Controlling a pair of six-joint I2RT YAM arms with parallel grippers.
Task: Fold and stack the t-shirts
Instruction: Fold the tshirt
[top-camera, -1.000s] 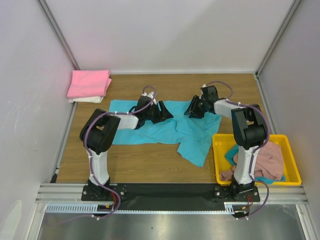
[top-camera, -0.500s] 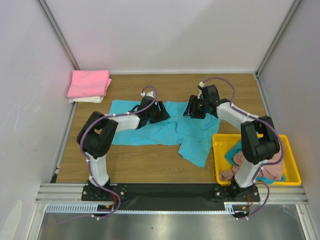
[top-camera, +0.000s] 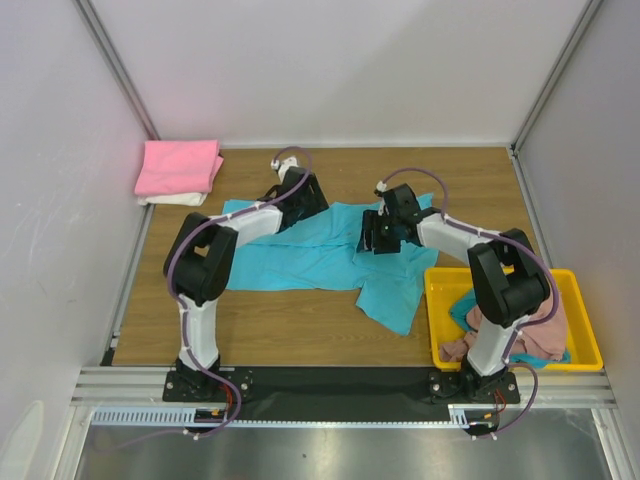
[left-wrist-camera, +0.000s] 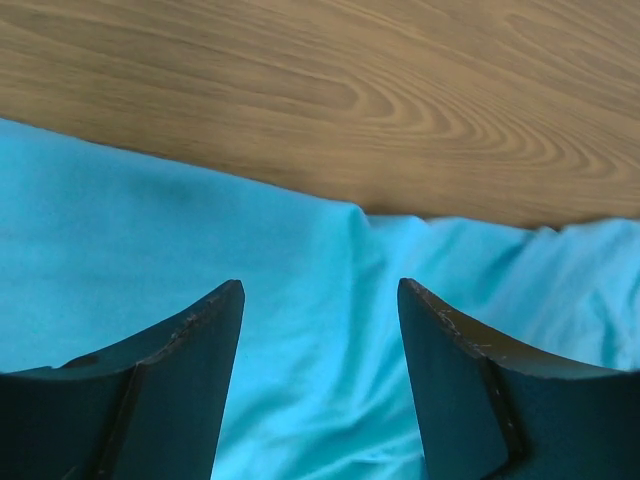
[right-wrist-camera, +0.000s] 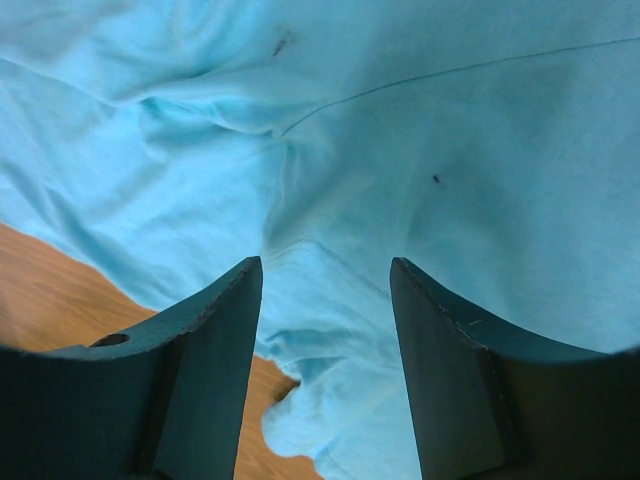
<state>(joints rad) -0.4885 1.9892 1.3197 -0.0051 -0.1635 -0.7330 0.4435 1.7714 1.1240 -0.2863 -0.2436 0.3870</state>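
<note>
- One teal shirt (top-camera: 310, 262) lies spread but rumpled across the middle of the desk (top-camera: 300, 335), with one flap trailing toward the near edge
- We see the left gripper (left-wrist-camera: 320, 290) wide open with nothing between its fingers, poised over the shirt's far edge where cloth meets bare wood
- We see the right gripper (right-wrist-camera: 325, 265) just as wide open and just as empty, hanging above a puckered hem with bare wood just beside it
- We judge the step in hand to be taking hold of two points so the shirt can be flattened or folded; neither hold is made yet
- Risk: the left gripper sits so near the border that it may close on wood or on a mere sliver of cloth, which would slip out on the pull
- Risk: the right gripper is over bunched layers, and pinching more than one would drag a wrinkle into the fold
- Risk: uneven pulls from the two sides could twist the shirt or sweep the trailing flap against the yellow bin (top-camera: 432, 315) just beside it, where more clothes (top-camera: 540, 320) wait
- Risk: the folded pile (top-camera: 180, 165) in the far left corner is right beside the shirt, yet a weak hold on the way there could undo the fold
</note>
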